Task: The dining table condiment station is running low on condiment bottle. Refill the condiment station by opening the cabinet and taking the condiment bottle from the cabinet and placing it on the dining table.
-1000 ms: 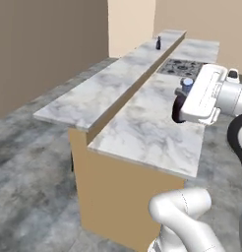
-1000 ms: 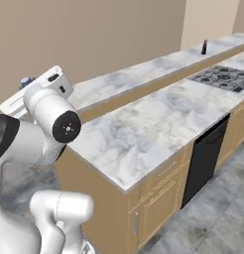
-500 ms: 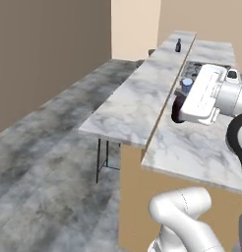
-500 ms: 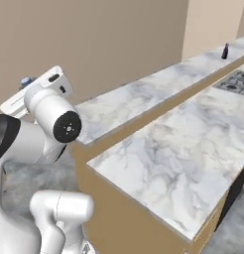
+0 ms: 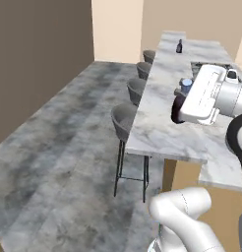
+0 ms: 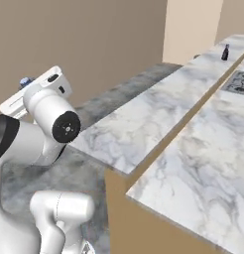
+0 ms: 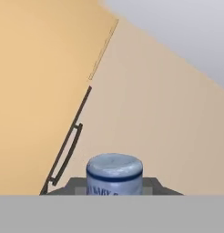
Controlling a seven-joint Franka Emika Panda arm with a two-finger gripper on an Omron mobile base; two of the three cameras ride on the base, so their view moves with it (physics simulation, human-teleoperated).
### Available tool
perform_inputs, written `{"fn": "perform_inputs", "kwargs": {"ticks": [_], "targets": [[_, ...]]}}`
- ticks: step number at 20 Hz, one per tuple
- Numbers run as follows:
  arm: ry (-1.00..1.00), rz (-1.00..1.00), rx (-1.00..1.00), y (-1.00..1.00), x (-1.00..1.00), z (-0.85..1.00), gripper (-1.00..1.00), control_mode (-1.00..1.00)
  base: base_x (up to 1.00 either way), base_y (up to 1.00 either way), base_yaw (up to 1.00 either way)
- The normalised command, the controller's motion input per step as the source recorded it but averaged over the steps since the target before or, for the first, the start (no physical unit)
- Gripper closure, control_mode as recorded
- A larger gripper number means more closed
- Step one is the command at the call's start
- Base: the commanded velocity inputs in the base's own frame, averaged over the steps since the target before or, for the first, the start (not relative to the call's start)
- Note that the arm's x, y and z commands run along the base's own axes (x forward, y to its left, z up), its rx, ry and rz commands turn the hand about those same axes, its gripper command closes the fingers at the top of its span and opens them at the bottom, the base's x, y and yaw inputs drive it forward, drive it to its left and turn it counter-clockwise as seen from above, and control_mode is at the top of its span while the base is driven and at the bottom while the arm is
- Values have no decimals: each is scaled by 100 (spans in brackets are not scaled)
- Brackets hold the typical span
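Bottle in hand beside the dining table

Fingers (image 7: 114, 191) are closed on the condiment bottle (image 7: 114, 175), whose blue cap and the top of its lettered band rise between them in the hand view; in the left base view the blue cap (image 5: 186, 85) and the dark body show just ahead of the white hand. The bottle is carried in the air, above and near the long marble dining table (image 5: 157, 106), not resting on it. A row of grey stools (image 5: 124, 121) stands along the table's outer edge. Far beyond the fingers, at the distant end of the table, a second small dark bottle (image 5: 179, 46) stands upright. Past the fingers in the hand view lies a light-wood cupboard door with a dark bar handle (image 7: 65, 156).

Delivery looks unfinished: the set-down remains. The main risk is releasing too high, so the narrow bottle lands hard and topples or rolls off among the stools. Lowering at a tilt could catch its base on the marble and twist it in the grip. Placing it too near the table's edge would leave it prone to falling. How much of the bottle the fingers cover cannot be told, so slippage during the descent is possible.
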Motion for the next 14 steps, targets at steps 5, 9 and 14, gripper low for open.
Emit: {"fn": "perform_inputs", "kwargs": {"ticks": [5,9,14], "targets": [[0,0,0,0,0,0,100,100,69,100,-33],[0,0,0,0,0,0,100,100,69,100,-33],[0,0,0,0,0,0,100,100,80,100,-35]]}}
